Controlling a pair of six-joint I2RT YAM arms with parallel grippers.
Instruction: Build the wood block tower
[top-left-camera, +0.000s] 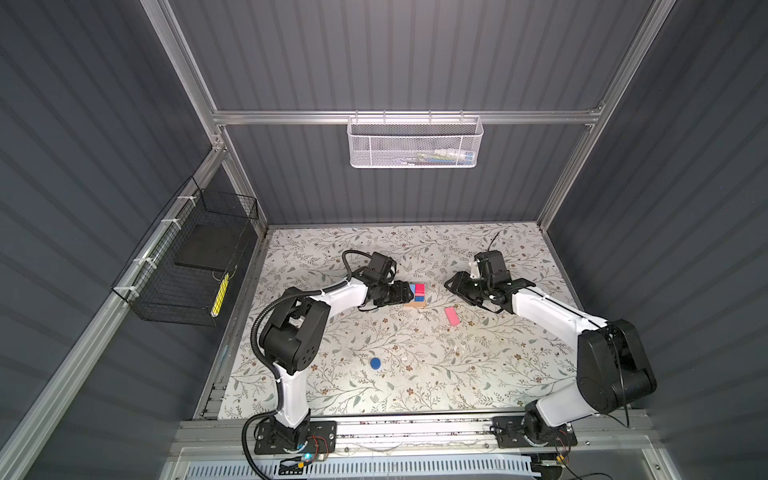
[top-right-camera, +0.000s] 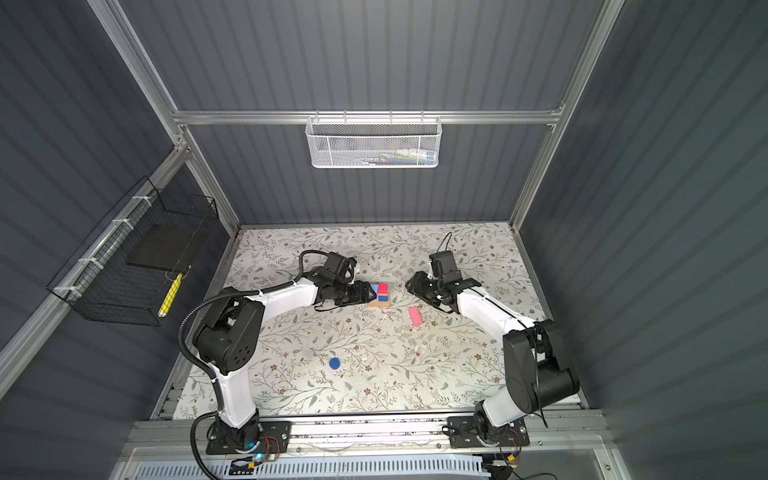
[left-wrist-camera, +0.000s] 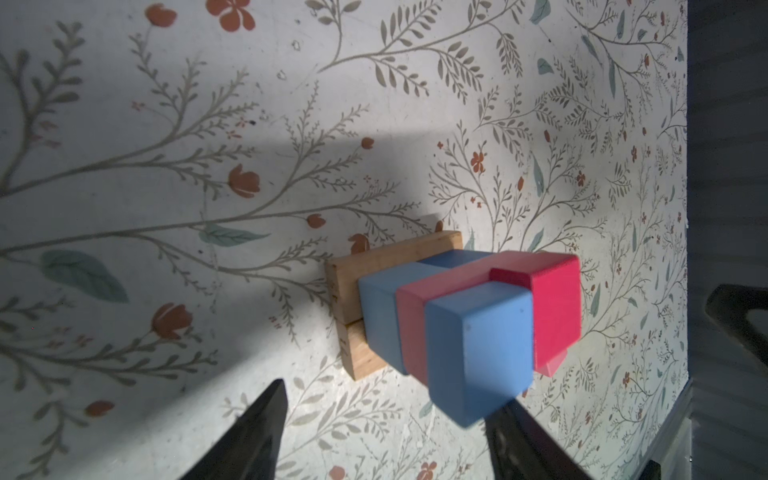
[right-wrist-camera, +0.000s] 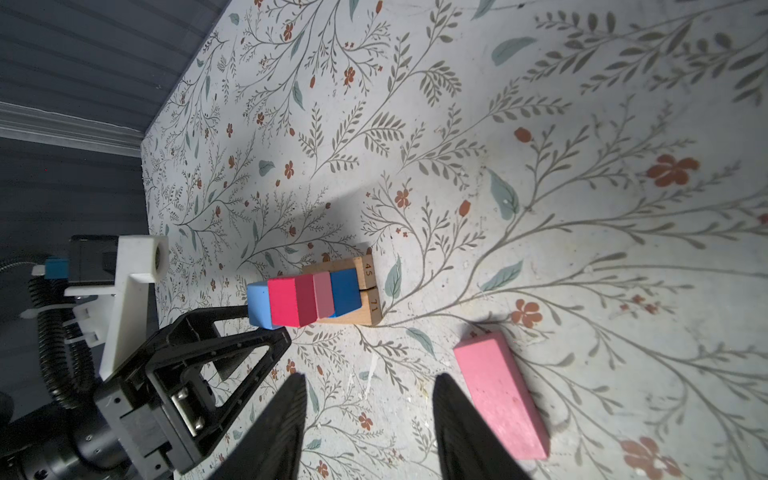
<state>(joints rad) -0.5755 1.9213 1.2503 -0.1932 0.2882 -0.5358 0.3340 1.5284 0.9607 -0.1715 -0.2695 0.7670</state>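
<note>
The tower (top-left-camera: 417, 293) stands part built; a pink block (top-left-camera: 452, 316) beside it and a blue disc (top-left-camera: 375, 363) farther off are not yet placed. Left gripper (left-wrist-camera: 384, 409) and right gripper (right-wrist-camera: 370, 386): jaws apart, empty.

Floral-print table cover (top-left-camera: 415, 374) is lying under the left gripper (top-left-camera: 409, 293) and the right gripper (top-left-camera: 448, 285), and is filling both wrist views. White mesh basket (top-left-camera: 415, 145) is hanging on the aluminium rail (top-left-camera: 291, 117), high up beyond both grippers. Small items are sitting inside it, too blurred to name. Black wire basket (top-left-camera: 183, 266) is hanging on the side frame, well apart from the left gripper on its outer side. It is holding a dark flat pad (top-left-camera: 208, 249) and a yellow stick-like item (top-left-camera: 220, 293). White slotted panel (top-left-camera: 374, 469) is running along the front edge, well behind both grippers. Dark ribbed wall panels (top-left-camera: 415, 62) are enclosing it all.
</note>
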